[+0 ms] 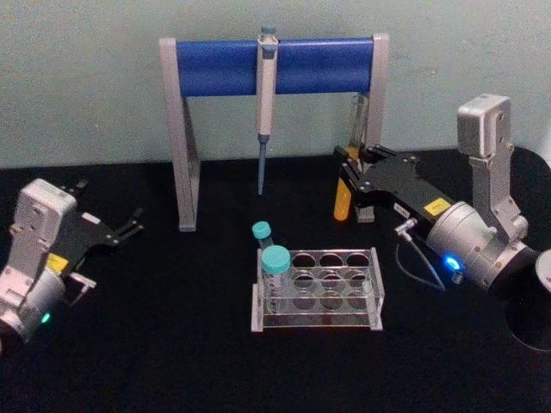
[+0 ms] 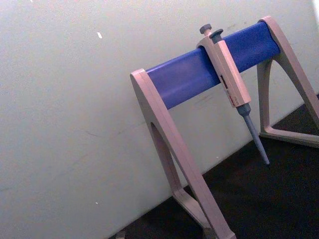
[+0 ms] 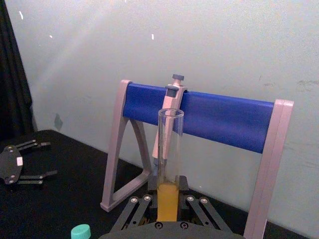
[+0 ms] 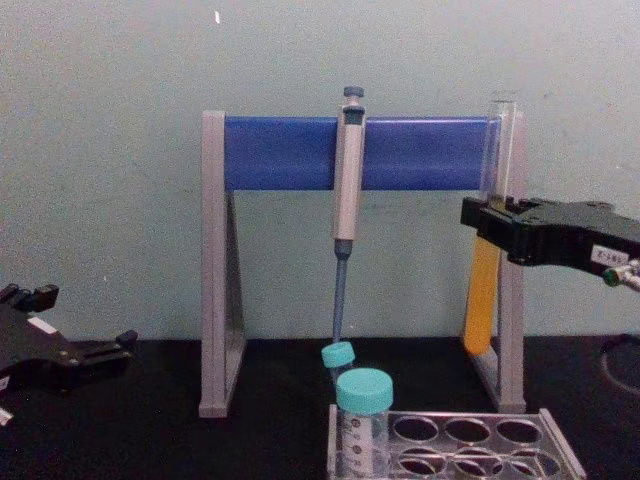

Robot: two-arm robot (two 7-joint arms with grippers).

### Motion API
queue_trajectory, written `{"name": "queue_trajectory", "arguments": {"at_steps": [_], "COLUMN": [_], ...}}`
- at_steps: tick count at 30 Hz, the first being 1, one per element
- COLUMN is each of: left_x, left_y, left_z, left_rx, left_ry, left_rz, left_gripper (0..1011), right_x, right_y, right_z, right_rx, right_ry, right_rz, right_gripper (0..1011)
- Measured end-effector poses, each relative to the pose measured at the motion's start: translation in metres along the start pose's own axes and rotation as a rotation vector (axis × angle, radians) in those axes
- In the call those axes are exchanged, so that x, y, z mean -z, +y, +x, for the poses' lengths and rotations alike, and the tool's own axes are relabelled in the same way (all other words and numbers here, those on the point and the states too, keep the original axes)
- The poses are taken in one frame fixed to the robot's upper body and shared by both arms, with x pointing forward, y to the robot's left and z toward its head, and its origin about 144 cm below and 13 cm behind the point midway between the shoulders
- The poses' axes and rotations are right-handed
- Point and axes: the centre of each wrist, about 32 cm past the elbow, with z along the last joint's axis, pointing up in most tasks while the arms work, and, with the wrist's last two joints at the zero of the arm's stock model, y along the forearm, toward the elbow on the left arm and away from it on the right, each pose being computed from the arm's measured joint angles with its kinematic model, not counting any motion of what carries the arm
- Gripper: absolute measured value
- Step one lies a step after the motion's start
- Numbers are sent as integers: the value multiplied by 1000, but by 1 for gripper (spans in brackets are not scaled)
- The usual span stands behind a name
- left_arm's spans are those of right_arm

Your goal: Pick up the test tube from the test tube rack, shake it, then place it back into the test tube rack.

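Observation:
My right gripper [image 1: 351, 176] is shut on the test tube [image 1: 348, 163], a tall clear glass tube with orange-yellow liquid in its lower part. It holds the tube upright in the air, behind and to the right of the test tube rack [image 1: 372, 295]. In the chest view the test tube [image 4: 488, 250] hangs well above the rack [image 4: 555, 445], gripped by the right gripper [image 4: 492, 215]. The right wrist view has the test tube [image 3: 169, 169] standing between the fingers [image 3: 134, 211]. My left gripper [image 1: 133, 224] is held open a little above the table at the far left.
A grey-and-blue pipette stand [image 1: 275, 69] with a hanging pipette [image 1: 265, 95] stands at the back, close behind the held tube. Two teal-capped vials [image 1: 275, 271] occupy the rack's left column. The table is covered in black cloth.

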Motion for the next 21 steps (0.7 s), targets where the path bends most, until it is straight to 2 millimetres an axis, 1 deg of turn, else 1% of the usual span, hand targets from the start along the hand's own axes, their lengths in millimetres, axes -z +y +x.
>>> {"name": "queue_trajectory", "arguments": {"at_steps": [10,17,21], "left_x": [0,0,0], "left_y": [0,0,0], "left_z": [0,0,0], "left_rx": [0,0,0], "left_ry": [0,0,0], "left_rz": [0,0,0], "left_gripper": [1001,1001,1002], "right_x": [0,-2,-2], "right_y": [-3,-14,-25], "right_z": [-2,-6,-9], "right_rx": [-4,-12,-14], "right_ry": [6,17,25], "right_rz": [-1,-3,-6], "right_gripper": [226,226,226]}}
